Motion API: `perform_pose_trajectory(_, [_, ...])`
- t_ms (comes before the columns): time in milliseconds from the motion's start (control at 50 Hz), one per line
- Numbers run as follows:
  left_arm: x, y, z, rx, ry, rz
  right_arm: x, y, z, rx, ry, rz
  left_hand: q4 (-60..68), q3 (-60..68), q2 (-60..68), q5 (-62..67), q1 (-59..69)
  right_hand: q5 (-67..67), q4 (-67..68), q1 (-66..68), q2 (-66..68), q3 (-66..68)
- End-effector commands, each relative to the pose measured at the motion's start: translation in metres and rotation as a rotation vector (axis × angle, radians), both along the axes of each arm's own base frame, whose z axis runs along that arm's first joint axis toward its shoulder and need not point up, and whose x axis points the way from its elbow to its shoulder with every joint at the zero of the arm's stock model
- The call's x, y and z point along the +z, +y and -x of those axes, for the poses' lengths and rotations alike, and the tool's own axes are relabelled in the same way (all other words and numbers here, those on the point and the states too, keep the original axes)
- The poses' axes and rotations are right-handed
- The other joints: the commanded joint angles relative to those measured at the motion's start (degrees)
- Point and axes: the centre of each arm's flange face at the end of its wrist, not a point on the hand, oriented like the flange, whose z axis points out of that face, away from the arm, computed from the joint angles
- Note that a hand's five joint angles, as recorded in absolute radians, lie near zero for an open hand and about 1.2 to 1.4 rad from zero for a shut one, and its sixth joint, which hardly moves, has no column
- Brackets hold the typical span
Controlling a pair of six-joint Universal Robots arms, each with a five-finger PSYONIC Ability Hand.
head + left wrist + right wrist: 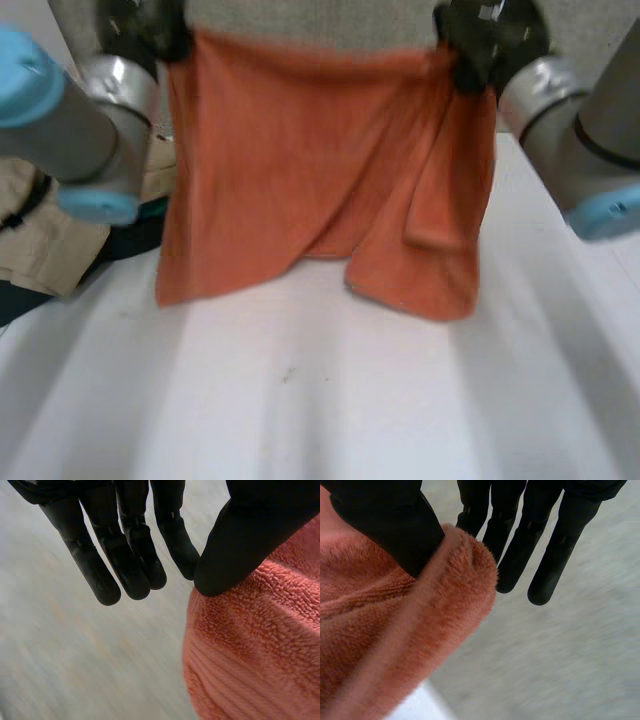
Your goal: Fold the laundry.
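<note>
An orange towel (320, 170) hangs in the air above the white table (320, 400), its lower edge just over the tabletop. The right side is doubled over in a loose fold. My left hand (150, 30) holds the towel's top left corner. In the left wrist view its thumb (250, 540) presses on the terry cloth (255, 650) while the fingers (125, 555) stay straight beside it. My right hand (490, 40) holds the top right corner. There the thumb (395, 525) clamps the towel's hem (385, 645), with the fingers (540, 545) stretched out past it.
On the table's left end lies a beige bag or bundle (30, 240) with something dark (130, 240) beside it. A grey-beige concrete wall (310, 20) shows beyond the towel's top edge. Bare tabletop stretches in front of the towel.
</note>
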Motion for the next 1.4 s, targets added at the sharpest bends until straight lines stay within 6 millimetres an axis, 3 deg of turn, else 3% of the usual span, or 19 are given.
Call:
perform_pose_trajectory(20, [0.051, 0.02, -0.012, -0.001, 0.056, 0.13, 0.031, -0.003, -0.016, 0.025, -0.082, 0.167, 11.44, 11.97, 11.61, 14.07, 13.38, 13.21, 11.59, 17.67, 14.08, 12.11])
perform_pose_trajectory(100, [0.02, 0.022, -0.025, 0.038, 0.015, 0.008, 0.013, 0.015, -0.018, 0.058, -0.036, 0.097, 11.44, 11.97, 11.61, 14.07, 13.38, 13.21, 11.59, 17.67, 14.08, 12.11])
perform_pose_trajectory(160, [-0.021, 0.031, -0.035, 0.059, -0.042, -0.116, -0.003, 0.021, -0.009, 0.047, -0.012, 0.049, 11.44, 11.97, 11.61, 14.07, 13.38, 13.21, 11.59, 17.67, 14.08, 12.11])
perform_pose_trajectory(180, [-0.042, 0.039, -0.04, 0.064, -0.073, -0.174, -0.017, 0.025, -0.006, 0.048, 0.009, 0.016, 11.44, 11.97, 11.61, 14.07, 13.38, 13.21, 11.59, 17.67, 14.08, 12.11])
perform_pose_trajectory(220, [-0.061, 0.05, -0.042, 0.058, -0.104, -0.23, -0.034, 0.029, -0.003, 0.046, 0.038, -0.028, 11.44, 11.97, 11.61, 14.07, 13.38, 13.21, 11.59, 17.67, 14.08, 12.11])
perform_pose_trajectory(240, [-0.082, 0.063, -0.043, 0.041, -0.14, -0.288, -0.054, 0.033, 0.001, 0.048, 0.082, -0.077, 11.44, 11.97, 11.61, 14.07, 13.38, 13.21, 11.59, 17.67, 14.08, 12.11])
perform_pose_trajectory(280, [-0.103, 0.077, -0.043, 0.013, -0.179, -0.342, -0.077, 0.037, 0.005, 0.049, 0.135, -0.135, 11.44, 11.97, 11.61, 14.07, 13.38, 13.21, 11.59, 17.67, 14.08, 12.11])
perform_pose_trajectory(300, [-0.122, 0.09, -0.042, -0.02, -0.219, -0.388, -0.101, 0.041, 0.009, 0.053, 0.188, -0.193, 11.44, 11.97, 11.61, 14.07, 13.38, 13.21, 11.59, 17.67, 14.08, 12.11])
perform_pose_trajectory(360, [-0.16, 0.109, -0.042, -0.057, -0.295, -0.475, -0.145, 0.048, 0.016, 0.056, 0.276, -0.297, 11.44, 11.97, 11.61, 14.07, 13.38, 13.21, 11.59, 17.67, 14.08, 12.11])
perform_pose_trajectory(420, [-0.193, 0.112, -0.045, -0.042, -0.366, -0.542, -0.174, 0.047, 0.022, 0.046, 0.332, -0.363, 11.44, 11.97, 11.61, 14.07, 13.38, 13.21, 11.59, 17.67, 14.08, 12.11])
perform_pose_trajectory(480, [-0.214, 0.11, -0.051, -0.001, -0.429, -0.605, -0.189, 0.044, 0.027, 0.03, 0.357, -0.409, 11.44, 11.97, 11.61, 14.07, 13.38, 13.21, 11.59, 17.67, 14.08, 12.11])
perform_pose_trajectory(520, [-0.218, 0.111, -0.053, 0.011, -0.452, -0.629, -0.192, 0.044, 0.028, 0.022, 0.359, -0.423, 11.44, 11.97, 11.61, 14.07, 13.38, 13.21, 11.59, 17.67, 14.08, 12.11])
perform_pose_trajectory(620, [-0.201, 0.111, -0.054, 0.008, -0.442, -0.625, -0.194, 0.046, 0.029, 0.013, 0.343, -0.446, 11.44, 11.97, 11.61, 14.07, 13.38, 13.21, 11.59, 17.67, 14.08, 12.11])
perform_pose_trajectory(680, [-0.194, 0.112, -0.053, -0.027, -0.417, -0.62, -0.193, 0.048, 0.031, 0.013, 0.337, -0.451, -21.05, -20.52, -20.88, -18.42, -19.12, 13.21, 11.59, 17.67, 14.08, 12.11])
perform_pose_trajectory(840, [-0.2, 0.12, -0.055, -0.115, -0.335, -0.747, -0.195, 0.048, 0.032, 0.009, 0.334, -0.457, -43.02, -42.49, -42.85, -40.39, -41.09, 13.21, 11.59, 17.67, 14.08, 12.11])
perform_pose_trajectory(1060, [-0.207, 0.111, -0.053, -0.142, -0.227, -0.849, -0.194, 0.048, 0.033, 0.005, 0.325, -0.459, -44.38, -43.85, -44.22, -41.75, -42.45, 13.21, 11.59, 17.67, 14.08, 12.11])
perform_pose_trajectory(1240, [-0.201, 0.096, -0.034, -0.167, -0.123, -0.874, -0.194, 0.047, 0.034, -0.001, 0.311, -0.468, -41.53, -41.0, -41.36, -38.9, -39.6, 13.21, 11.59, 17.67, 14.08, 12.11])
perform_pose_trajectory(1400, [-0.21, 0.082, -0.021, -0.101, -0.13, -0.854, -0.193, 0.047, 0.035, -0.004, 0.306, -0.471, -37.5, -36.97, -37.33, -34.87, -35.57, 13.21, 11.59, 17.67, 14.08, 12.11])
